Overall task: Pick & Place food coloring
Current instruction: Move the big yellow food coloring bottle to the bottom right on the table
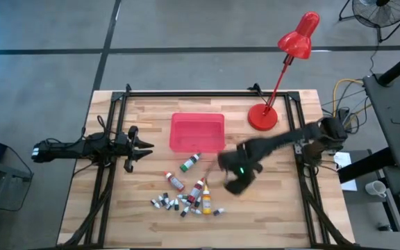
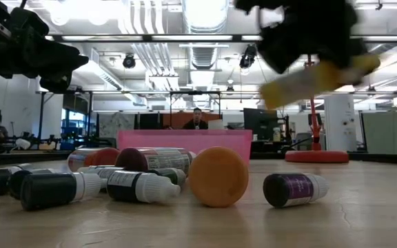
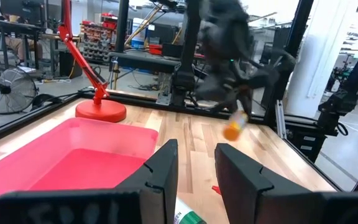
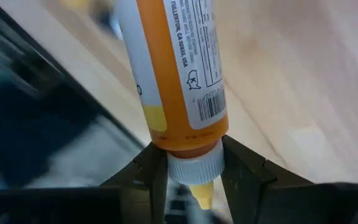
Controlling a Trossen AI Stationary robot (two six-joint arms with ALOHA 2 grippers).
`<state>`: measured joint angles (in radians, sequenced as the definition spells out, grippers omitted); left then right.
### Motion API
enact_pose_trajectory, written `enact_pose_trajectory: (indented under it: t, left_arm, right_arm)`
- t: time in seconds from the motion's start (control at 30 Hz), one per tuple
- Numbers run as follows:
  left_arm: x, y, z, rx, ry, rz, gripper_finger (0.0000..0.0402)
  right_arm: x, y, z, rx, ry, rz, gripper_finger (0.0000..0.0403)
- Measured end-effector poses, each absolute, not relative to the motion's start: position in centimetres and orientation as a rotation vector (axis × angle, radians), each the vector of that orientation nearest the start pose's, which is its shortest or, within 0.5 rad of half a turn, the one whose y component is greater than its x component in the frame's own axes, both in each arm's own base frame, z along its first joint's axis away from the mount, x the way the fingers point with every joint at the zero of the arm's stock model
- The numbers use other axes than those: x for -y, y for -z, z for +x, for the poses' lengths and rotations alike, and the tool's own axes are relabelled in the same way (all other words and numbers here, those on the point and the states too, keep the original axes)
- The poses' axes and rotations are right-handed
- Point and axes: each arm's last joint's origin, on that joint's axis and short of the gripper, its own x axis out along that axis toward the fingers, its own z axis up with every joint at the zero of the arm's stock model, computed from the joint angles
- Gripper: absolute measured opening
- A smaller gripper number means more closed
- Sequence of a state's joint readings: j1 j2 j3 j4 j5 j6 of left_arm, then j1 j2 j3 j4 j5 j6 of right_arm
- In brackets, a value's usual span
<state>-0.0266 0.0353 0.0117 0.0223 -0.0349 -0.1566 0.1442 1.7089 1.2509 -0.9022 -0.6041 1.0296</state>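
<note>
The right wrist view gives what no other view does: the right gripper [image 4: 191, 168] is clenched on the white ribbed cap of an orange squeeze bottle [image 4: 173, 68], its printed label and barcode readable, its pointed yellowish nozzle poking out between the two dark fingers [image 4: 145, 171]. From above, that gripper [image 1: 240, 179] is only a dark blurred mass over the middle of the wooden worktop [image 1: 290, 215], right of the loose bottles, and the bottle it holds cannot be made out. The low view shows the bottle [image 2: 319, 79] lifted clear of the worktop, tilted and blurred, and the left wrist view catches it [image 3: 234, 129] far off as a small orange shape under the right arm.

The rest of the food coloring [image 1: 186, 198] lies scattered near the front edge of the worktop, just in front of the shallow red tray [image 1: 197, 132]. At table height these are smooth plastic cylinders on their sides: dark vials with white caps, and one round orange bottle base [image 2: 218, 177] facing the camera.

The left gripper [image 1: 139, 147] waits by the left edge, beside the tray; its flat dark fingers [image 3: 163, 174] stand parted with nothing between them. The red lamp [image 1: 283, 76] stands on its round base at the back right corner.
</note>
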Motion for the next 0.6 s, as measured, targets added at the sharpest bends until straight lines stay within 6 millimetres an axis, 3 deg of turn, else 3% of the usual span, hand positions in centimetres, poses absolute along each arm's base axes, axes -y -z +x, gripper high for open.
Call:
enact_pose_trajectory:
  t: [0.07, 0.17, 0.43, 0.6]
  left_arm:
    - [0.2, -16.7, 9.9, 0.0, -0.008, -0.157, 0.008]
    - [0.2, -16.7, 9.9, 0.0, -0.008, -0.157, 0.008]
    - [0.2, -16.7, 9.9, -0.001, -0.008, -0.157, 0.008]
    - [0.2, -16.7, 9.9, -0.002, -0.007, -0.157, 0.008]
  right_arm:
    - [-4.6, -22.8, 31.9, -1.559, 0.121, 1.271, 0.0109]
    - [-3.7, -22.9, 31.0, -1.655, 0.102, 1.326, 0.0112]
    - [-3.8, -20.6, 26.6, -2.228, 0.216, 1.234, 0.0113]
    - [-4.7, -18.3, 25.7, -2.306, 0.199, 1.293, 0.0114]
